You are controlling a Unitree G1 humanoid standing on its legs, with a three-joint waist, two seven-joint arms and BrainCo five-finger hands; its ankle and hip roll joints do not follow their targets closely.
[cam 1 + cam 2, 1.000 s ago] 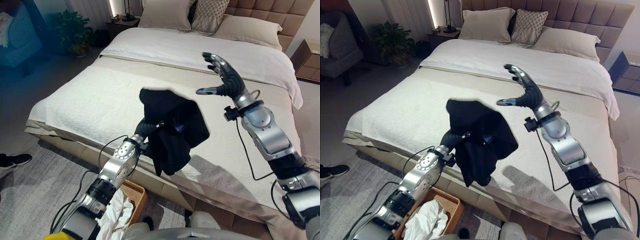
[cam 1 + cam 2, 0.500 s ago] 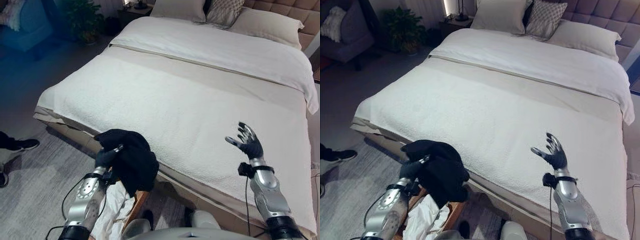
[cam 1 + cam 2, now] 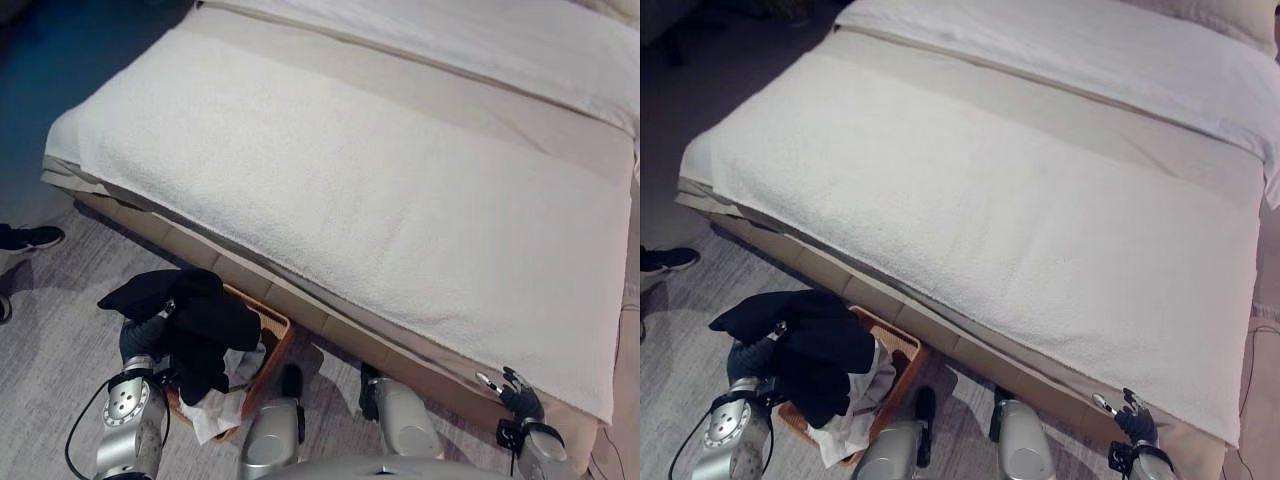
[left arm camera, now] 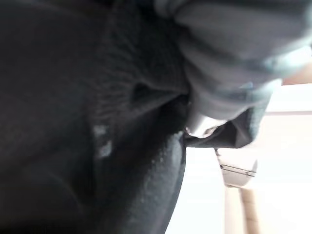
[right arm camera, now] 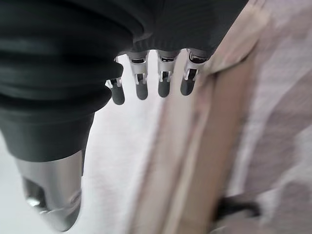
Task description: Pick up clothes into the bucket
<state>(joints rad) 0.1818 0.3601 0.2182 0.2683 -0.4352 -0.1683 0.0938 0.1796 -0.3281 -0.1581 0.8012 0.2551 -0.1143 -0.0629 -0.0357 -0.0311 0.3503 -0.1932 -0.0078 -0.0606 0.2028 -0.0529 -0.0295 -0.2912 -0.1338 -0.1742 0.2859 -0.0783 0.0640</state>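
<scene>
Bed (image 3: 380,190) blocks everything beyond its near edge; its top is flat, open to a reach from above. Basket (image 3: 902,348) sits on the floor tight against the bed frame, so that side is closed. Basket mouth half-filled by white cloth (image 3: 225,405), with the black garment (image 3: 195,320) hanging over it from the left hand (image 3: 140,335). Carpet left of the basket is free; a person's shoe (image 3: 30,238) lies further left.
</scene>
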